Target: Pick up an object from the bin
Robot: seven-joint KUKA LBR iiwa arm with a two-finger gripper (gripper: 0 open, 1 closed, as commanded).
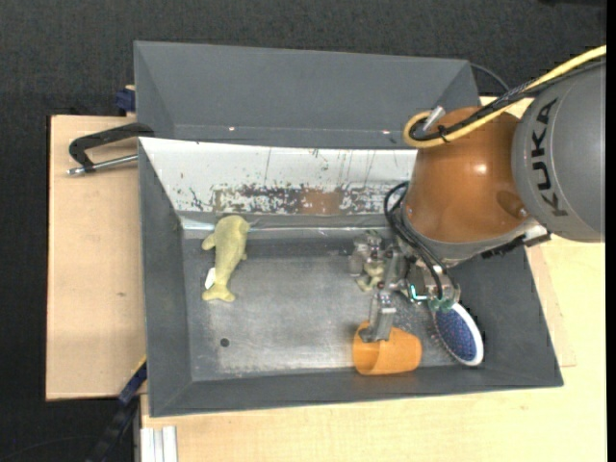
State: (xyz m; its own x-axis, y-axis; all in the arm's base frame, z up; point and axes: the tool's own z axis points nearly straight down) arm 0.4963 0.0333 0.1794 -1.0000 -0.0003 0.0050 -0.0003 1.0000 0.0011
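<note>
At the near right of the bin (pixel 162 287), under my claw (pixel 383 321), lies a stubby orange cup-like thing (pixel 395 355), long axis left-right; my claw's spread I cannot tell.

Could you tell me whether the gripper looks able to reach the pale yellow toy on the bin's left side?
Probably yes: the yellow toy lies alone on the bare bin floor with nothing on it. The floor between it and the gripper, which is at the orange thing, looks free.
</note>
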